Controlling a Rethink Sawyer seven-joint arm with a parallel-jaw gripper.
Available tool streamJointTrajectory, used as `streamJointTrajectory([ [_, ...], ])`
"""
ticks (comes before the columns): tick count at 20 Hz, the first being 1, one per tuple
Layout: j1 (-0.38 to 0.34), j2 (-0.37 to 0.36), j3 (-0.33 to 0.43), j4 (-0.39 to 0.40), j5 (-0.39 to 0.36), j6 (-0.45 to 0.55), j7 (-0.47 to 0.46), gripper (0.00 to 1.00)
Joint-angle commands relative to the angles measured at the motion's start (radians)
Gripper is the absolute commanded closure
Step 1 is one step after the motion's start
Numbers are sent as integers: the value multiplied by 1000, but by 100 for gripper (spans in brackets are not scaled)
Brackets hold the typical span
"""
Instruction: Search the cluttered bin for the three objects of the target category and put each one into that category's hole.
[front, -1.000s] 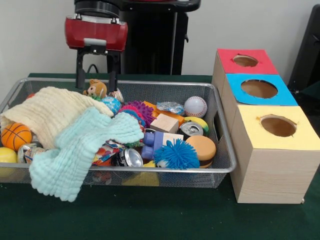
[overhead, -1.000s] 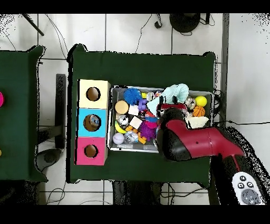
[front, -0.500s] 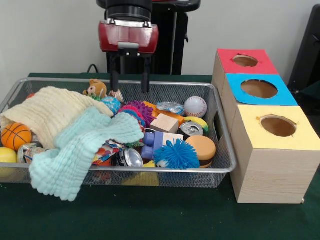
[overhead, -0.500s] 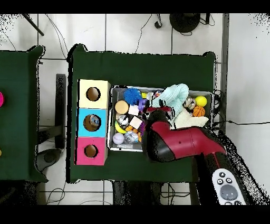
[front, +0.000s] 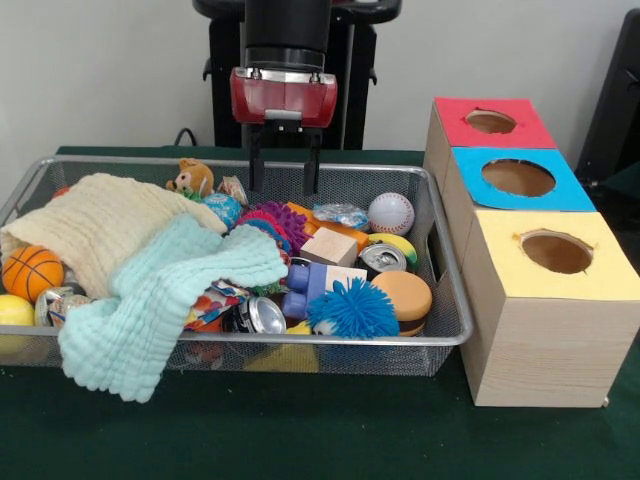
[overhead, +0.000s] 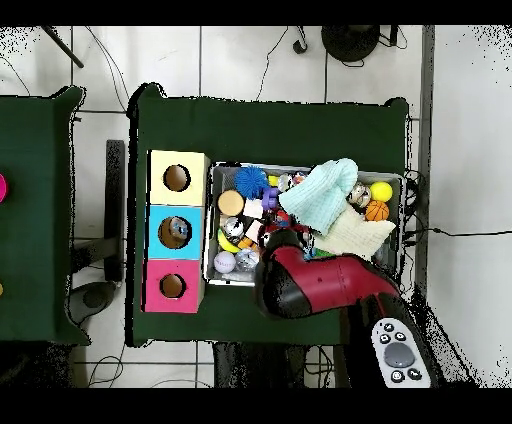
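Note:
The wire mesh bin (front: 452, 331) is full of toys and cloths; it also shows in the overhead view (overhead: 211, 262). One clear crumpled bottle with a blue label (front: 340, 214) lies at the back right of the bin, beside a baseball (front: 390, 212). I can see no other bottles among the clutter. My gripper (front: 285, 186) is open and empty. It hangs over the bin's back middle, above a purple spiky ball (front: 268, 219) and a little left of the bottle. In the overhead view the red arm (overhead: 300, 285) hides the gripper.
Three wooden boxes with holes stand right of the bin: red (front: 490, 122), blue (front: 518, 177), yellow (front: 556, 250). A cream cloth (front: 95, 225) and a mint cloth (front: 160, 300) cover the bin's left half. Silver cans (front: 262, 315), a blue spiky ball (front: 352, 308) and a wooden block (front: 330, 246) lie nearby.
In the front view the gripper has moved right along the bin's back, from the left near the teddy to the middle. It stayed open and empty. The objects have not moved.

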Motion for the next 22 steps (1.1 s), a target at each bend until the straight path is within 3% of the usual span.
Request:
streamJointTrajectory([
  [1,21,104,-110,77,53,-104,206,0],
  [5,20,145,-117,79,74,-134,197,0],
  [22,76,161,-88,94,200,-154,197,0],
])
